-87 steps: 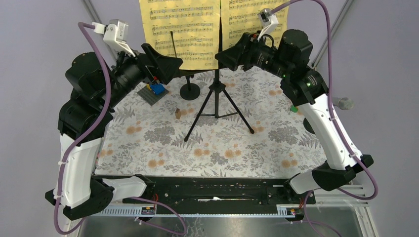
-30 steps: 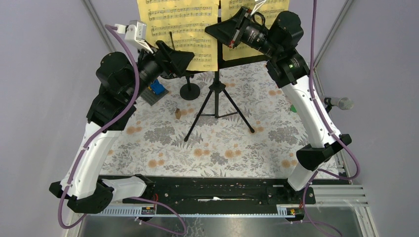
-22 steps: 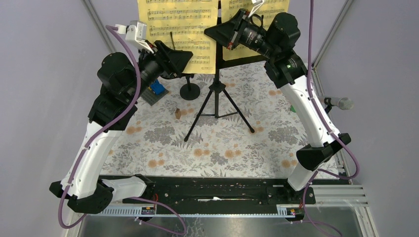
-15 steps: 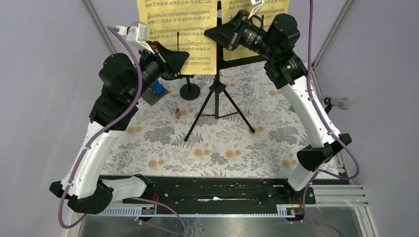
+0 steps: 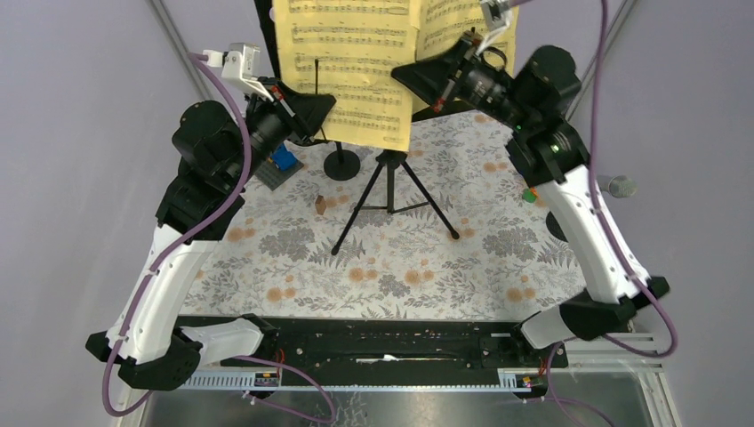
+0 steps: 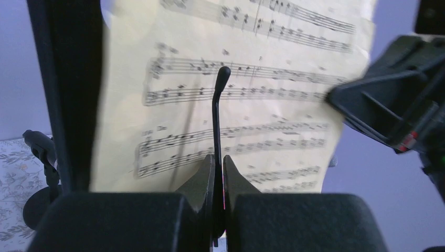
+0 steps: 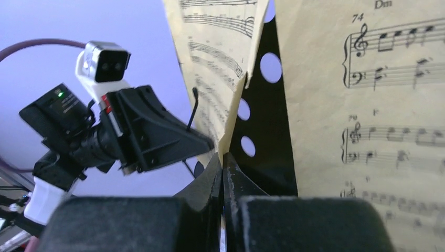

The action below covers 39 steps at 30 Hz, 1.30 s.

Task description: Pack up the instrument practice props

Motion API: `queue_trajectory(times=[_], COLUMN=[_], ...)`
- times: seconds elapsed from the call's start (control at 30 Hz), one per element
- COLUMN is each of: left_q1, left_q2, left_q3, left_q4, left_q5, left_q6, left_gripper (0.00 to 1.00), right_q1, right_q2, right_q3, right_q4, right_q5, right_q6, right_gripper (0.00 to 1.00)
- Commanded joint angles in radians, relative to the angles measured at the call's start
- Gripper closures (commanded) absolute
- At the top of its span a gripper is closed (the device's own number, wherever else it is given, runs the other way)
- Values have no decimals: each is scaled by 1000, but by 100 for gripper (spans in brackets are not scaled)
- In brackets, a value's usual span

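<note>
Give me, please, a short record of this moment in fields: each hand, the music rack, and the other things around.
left hand: shut on the thin black post, in front of the yellow pages
right hand: shut on a yellow page at the music rack
music rack: on its tripod, yellow pages on it
nearby: toy block build, small coloured toy, silver microphone at the right

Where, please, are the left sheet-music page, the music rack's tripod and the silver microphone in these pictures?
left sheet-music page (image 5: 351,76), top external view, on the middle of its printed staves.
music rack's tripod (image 5: 391,162), top external view, on the hub where the legs meet.
silver microphone (image 5: 620,186), top external view, on its visible rounded end.
</note>
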Motion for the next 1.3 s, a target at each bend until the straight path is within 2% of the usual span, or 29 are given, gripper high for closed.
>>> queue_trajectory(times=[0.0,0.2,0.33,0.47,0.6,0.77,0.9,1.1,1.27], left_q1=[-4,-4,-3,-4,-3,-4,-4,-3,-4], left_q2=[-39,-52,-59,-63,-65,-80,-83,-90,-129], left_q3=[-1,-20,-29,-38,-42,-49,-46,-37,-39], left_q4=[49,50,49,49,47,45,42,6,-41], left_q5=[6,3,-1,-4,-4,-3,17,15,-3], left_q6=[18,26,32,32,34,38,36,54,73], left_gripper=[100,100,100,100,95,73,60,38,28], right_q1=[-6,-7,-7,-6,-6,-7,-6,-7,-7], right_q2=[-192,-435,-516,-649,-763,-937,-1032,-982,-868], right_q3=[-114,-364,-435,-570,-680,-887,-1066,-1200,-1205], right_q4=[-17,-107,-234,-257,-315,-361,-419,-499,-491], right_q5=[85,212,240,327,366,510,689,961,1111], right_q6=[-112,-228,-306,-324,-305,-172,-64,-7,-10], right_gripper=[100,100,100,100,100,100,100,100,100])
